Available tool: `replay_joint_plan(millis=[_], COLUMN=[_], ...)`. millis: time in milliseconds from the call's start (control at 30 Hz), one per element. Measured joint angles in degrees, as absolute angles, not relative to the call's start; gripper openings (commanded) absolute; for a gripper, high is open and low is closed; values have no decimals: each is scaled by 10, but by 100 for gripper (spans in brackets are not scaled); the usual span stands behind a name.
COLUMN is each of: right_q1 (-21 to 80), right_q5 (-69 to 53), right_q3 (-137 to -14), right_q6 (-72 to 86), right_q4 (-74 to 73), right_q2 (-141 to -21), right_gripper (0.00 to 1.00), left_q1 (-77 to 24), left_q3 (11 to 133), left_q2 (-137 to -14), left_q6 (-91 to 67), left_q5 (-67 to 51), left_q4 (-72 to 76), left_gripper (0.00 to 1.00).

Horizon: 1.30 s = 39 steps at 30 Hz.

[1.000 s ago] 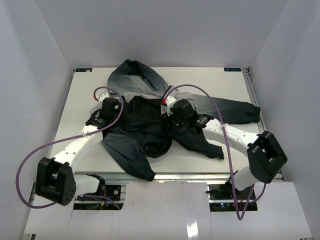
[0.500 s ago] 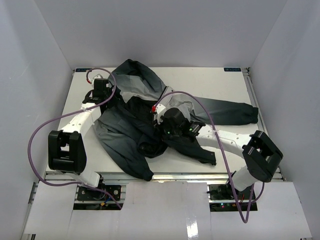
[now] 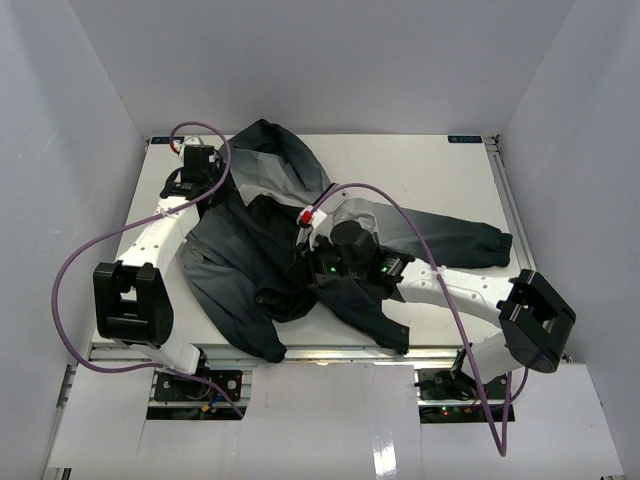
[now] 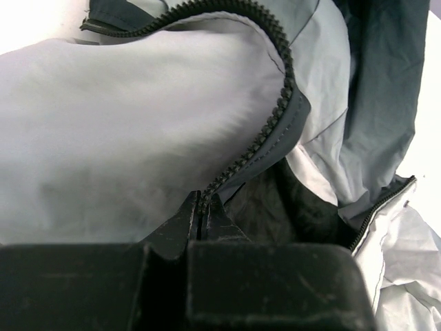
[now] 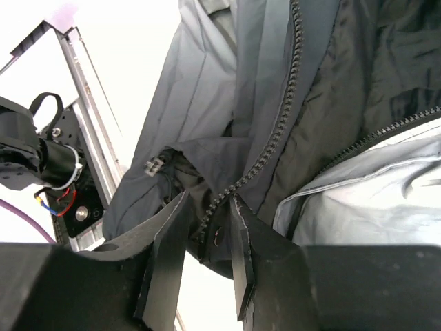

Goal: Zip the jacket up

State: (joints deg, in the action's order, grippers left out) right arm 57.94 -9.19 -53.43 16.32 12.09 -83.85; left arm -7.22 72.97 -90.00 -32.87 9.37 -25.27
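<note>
- While the white table (image 3: 420, 165) is carrying it, the jacket (image 3: 235, 265) is lying unzipped and rumpled over most of the surface, with its black lining showing in the middle.
- Its hood (image 3: 270, 150) is pointing toward the far edge. One long sleeve (image 3: 450, 228) is stretching toward the table's right side, and a dark fold is reaching the near edge.
- The left gripper (image 3: 200, 190) is reaching over the jacket's far left part, just beside the hood. Its fingers (image 4: 182, 224) are pressing fully together and pinching the pale front edge where the zipper teeth (image 4: 275, 114) are running in between them.
- The right gripper (image 3: 320, 262) is hovering well above the dark middle of the jacket. Its fingers (image 5: 169, 255) are standing partly apart and straddling the other toothed edge (image 5: 279, 117). A gap is showing beside the fabric, so they are not clamping it.
</note>
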Motion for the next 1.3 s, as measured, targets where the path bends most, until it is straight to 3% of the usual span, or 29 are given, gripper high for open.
replay_joint_plan(millis=[33, 400, 600, 867, 1133, 1300], right_q1=[581, 606, 617, 687, 739, 739], right_q5=[-92, -75, -90, -98, -127, -107], right_q3=[-534, -535, -498, -546, -607, -539], right_q6=[166, 189, 219, 230, 224, 244], right_q4=[122, 129, 216, 266, 309, 387], right_q2=[-839, -862, -901, -985, -957, -900], right_gripper=[8, 8, 8, 8, 8, 8], left_q1=[-72, -72, -72, -73, -73, -73], left_q3=[730, 729, 733, 735, 784, 792], left_q2=[-900, -894, -894, -865, -784, -765], left_q6=[-327, -307, -281, -247, -222, -209], left_q5=[94, 95, 102, 180, 239, 256], left_q4=[-254, -262, -282, -341, -400, -418], left_gripper=[0, 0, 0, 0, 0, 0])
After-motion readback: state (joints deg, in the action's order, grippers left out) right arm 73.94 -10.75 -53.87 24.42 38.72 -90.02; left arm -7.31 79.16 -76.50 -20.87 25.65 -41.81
